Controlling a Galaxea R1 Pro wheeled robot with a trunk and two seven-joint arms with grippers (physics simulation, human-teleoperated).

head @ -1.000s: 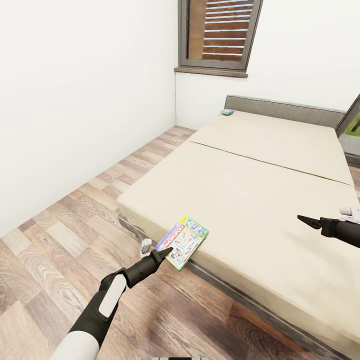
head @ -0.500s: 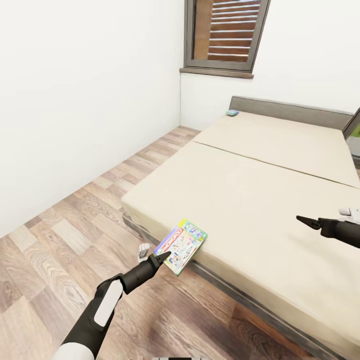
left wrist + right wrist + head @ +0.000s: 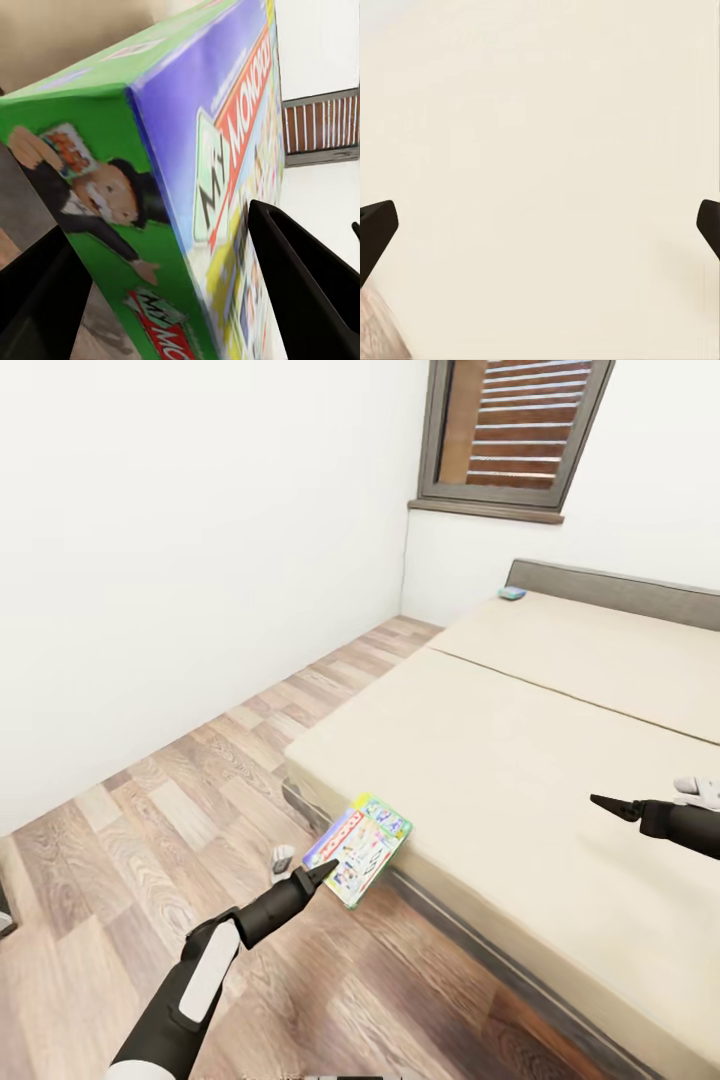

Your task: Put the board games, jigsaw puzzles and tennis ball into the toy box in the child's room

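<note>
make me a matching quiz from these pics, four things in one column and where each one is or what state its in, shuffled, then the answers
Things:
1. left claw
2. right claw
3. Monopoly board game
4. small blue board game

Places or states:
A. lies at the far end of the bed, by the grey headboard
B. open, over bare beige mattress, holding nothing
C. held off the bed, over the wood floor beside the bed's near corner
D. shut on a colourful box

Pairs: 1-D, 2-B, 3-C, 4-A
</note>
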